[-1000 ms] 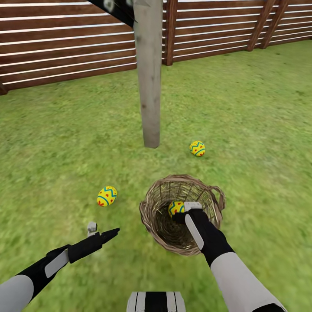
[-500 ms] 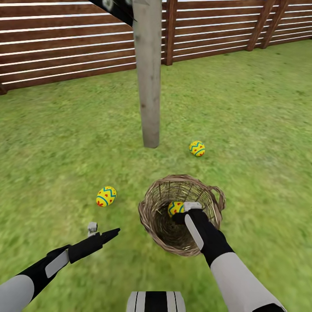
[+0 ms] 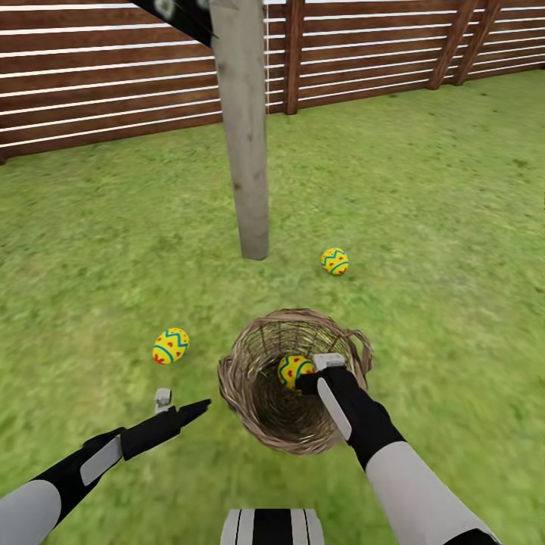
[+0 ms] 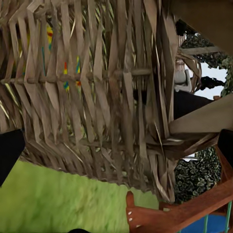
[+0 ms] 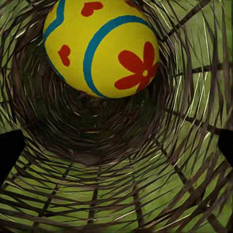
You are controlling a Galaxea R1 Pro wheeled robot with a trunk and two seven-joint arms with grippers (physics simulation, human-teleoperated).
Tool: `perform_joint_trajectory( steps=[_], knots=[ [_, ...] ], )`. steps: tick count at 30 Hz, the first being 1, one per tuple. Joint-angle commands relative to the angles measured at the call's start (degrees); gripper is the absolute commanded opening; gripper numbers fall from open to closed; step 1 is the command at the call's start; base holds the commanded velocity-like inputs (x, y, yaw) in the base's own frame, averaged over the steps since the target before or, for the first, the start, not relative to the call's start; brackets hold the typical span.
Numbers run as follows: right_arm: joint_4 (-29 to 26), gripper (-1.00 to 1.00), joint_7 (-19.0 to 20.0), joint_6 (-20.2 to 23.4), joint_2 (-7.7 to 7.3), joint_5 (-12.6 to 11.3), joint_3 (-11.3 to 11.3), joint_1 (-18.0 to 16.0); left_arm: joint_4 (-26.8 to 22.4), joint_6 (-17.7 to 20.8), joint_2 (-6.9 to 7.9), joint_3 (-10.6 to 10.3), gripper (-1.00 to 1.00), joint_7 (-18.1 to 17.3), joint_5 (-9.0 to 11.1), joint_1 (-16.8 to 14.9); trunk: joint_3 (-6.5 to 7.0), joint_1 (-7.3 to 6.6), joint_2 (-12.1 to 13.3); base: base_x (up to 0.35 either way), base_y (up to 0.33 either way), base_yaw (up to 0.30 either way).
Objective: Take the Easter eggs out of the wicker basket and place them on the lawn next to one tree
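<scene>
- Yellow eggs: two of the three already lie on the lawn (image 3: 424,197), one (image 3: 334,261) just beside the tree (image 3: 244,136), one (image 3: 170,345) further off to its left.
- Third egg (image 3: 294,370) sits inside the wicker basket (image 3: 250,378), with the right gripper (image 3: 314,372) reaching in beside it; whether it grips, I cannot tell.
- Left gripper (image 3: 178,405) hovers open, empty, over grass.
- Brown slat fence (image 3: 113,76) bounds the open lawn.
</scene>
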Motion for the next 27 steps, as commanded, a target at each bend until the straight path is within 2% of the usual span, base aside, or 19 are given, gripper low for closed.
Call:
perform_joint_trajectory(
  steps=[1,7,10,11,13,18,21,27],
  knots=[
    [0.0,1.0,-0.5,0.1,0.0,-0.6,0.6,0.0,0.0,0.6,0.06,-0.4,1.0,-0.1,0.6,-0.1,-0.04,-0.01,0.0,0.0,-0.065,0.0],
    [-0.1,1.0,-0.5,0.2,0.0,-0.6,2.6,-0.1,0.0,0.6,0.06,-0.3,1.0,-0.1,0.6,-0.1,-0.04,-0.01,0.0,0.0,-0.018,0.0],
    [-0.1,1.0,-0.5,0.2,-0.04,-0.6,5.2,0.0,0.0,0.6,0.06,-0.4,1.0,-0.1,0.6,-0.1,-0.04,-0.01,0.0,0.0,-0.001,0.0],
    [-0.1,1.0,-0.5,0.1,-0.01,-0.5,7.0,-0.1,0.0,0.6,0.06,-0.4,1.0,-0.1,0.6,-0.1,-0.04,-0.01,0.0,0.0,0.0,0.0],
    [-0.1,1.0,-0.4,0.1,0.03,-0.5,8.1,0.0,0.0,0.6,0.06,-0.4,1.0,-0.1,0.6,-0.1,-0.04,-0.01,0.0,0.0,0.0,0.0],
    [-0.1,1.0,-0.4,0.1,0.01,-0.6,8.8,0.0,0.0,0.6,0.06,-0.4,1.0,-0.1,0.6,-0.1,-0.13,-0.01,0.0,0.0,-0.019,0.11],
    [-0.1,1.0,-0.4,0.1,0.03,-0.6,9.2,0.0,0.0,0.6,0.06,-0.4,1.0,0.0,0.6,-0.1,-0.25,-0.01,0.0,0.0,-0.211,0.221],
    [0.0,1.0,-0.4,0.1,0.07,-0.6,11.7,0.0,0.0,0.7,-0.03,-0.4,1.0,0.0,0.5,-0.1,-0.52,-0.01,0.0,0.0,-0.203,0.243]
  ],
)
